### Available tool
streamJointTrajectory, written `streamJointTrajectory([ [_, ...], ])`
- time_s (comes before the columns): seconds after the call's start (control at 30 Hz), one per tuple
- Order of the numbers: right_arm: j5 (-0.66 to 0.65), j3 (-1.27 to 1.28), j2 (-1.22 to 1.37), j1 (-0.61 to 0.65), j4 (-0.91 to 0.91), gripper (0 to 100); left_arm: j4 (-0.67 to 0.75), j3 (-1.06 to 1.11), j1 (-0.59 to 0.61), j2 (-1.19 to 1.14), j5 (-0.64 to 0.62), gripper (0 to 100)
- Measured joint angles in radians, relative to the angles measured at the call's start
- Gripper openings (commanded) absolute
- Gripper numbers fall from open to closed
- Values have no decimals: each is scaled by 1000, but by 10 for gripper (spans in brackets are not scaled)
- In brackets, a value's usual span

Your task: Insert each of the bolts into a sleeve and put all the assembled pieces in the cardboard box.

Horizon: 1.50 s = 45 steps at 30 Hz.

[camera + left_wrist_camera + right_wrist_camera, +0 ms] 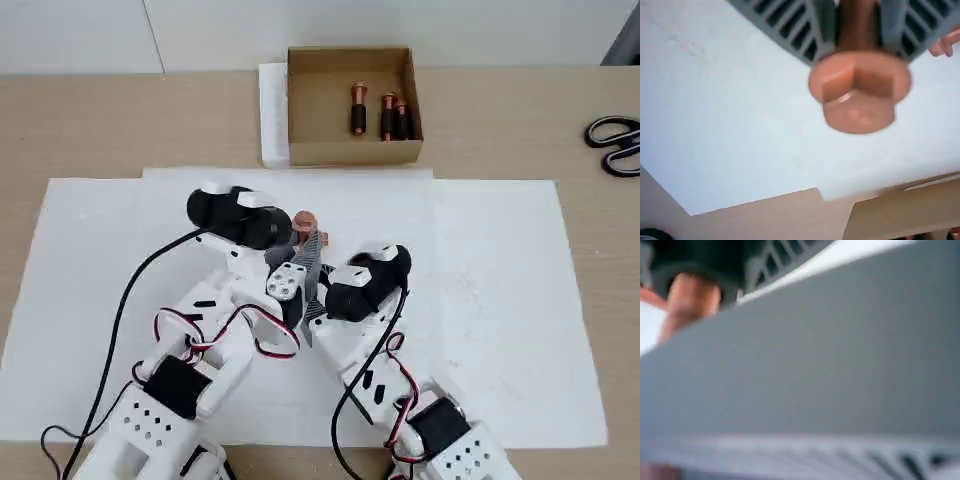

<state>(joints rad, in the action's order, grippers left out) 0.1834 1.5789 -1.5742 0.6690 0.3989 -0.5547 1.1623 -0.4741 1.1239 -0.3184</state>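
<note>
three assembled pieces (385, 115) are seen in the cardboard box (320, 110). one bolt (860, 92) is pinched by the left gripper (858, 30) over the white sheet (500, 300); the state of the right gripper (312, 305) cannot be told.

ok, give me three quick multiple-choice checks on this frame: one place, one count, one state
1. Where do the scissors lie?
A. in the cardboard box
B. on the white sheet
C. at the table edge on the right of the high view, off the sheet

2. How many assembled pieces are in the cardboard box?
A. one
B. three
C. five

3. What state is the left pincer in?
A. open and empty
B. shut on a copper bolt
C. shut on the scissors

1 C: the high view shows them on bare wood beyond the sheet.
2 B: three lie side by side on the box floor.
3 B: the left wrist view shows the grey fingers clamped on the bolt's shank.
</note>
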Motion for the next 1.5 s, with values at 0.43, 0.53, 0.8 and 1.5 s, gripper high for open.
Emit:
streamJointTrajectory([
  [0.43, 0, 0, 0, 2, 0, 4, -92, -2, -3, 8, 0, 6],
  [0.53, 0, 0, 0, 2, 0, 4, -106, -2, -5, 8, 0, 6],
  [0.8, 2, 0, 0, 2, 0, 4, -157, -2, -18, 8, 0, 8],
  [1.5, 0, 2, 0, 0, 0, 4, -364, -222, 80, 11, 8, 188],
])
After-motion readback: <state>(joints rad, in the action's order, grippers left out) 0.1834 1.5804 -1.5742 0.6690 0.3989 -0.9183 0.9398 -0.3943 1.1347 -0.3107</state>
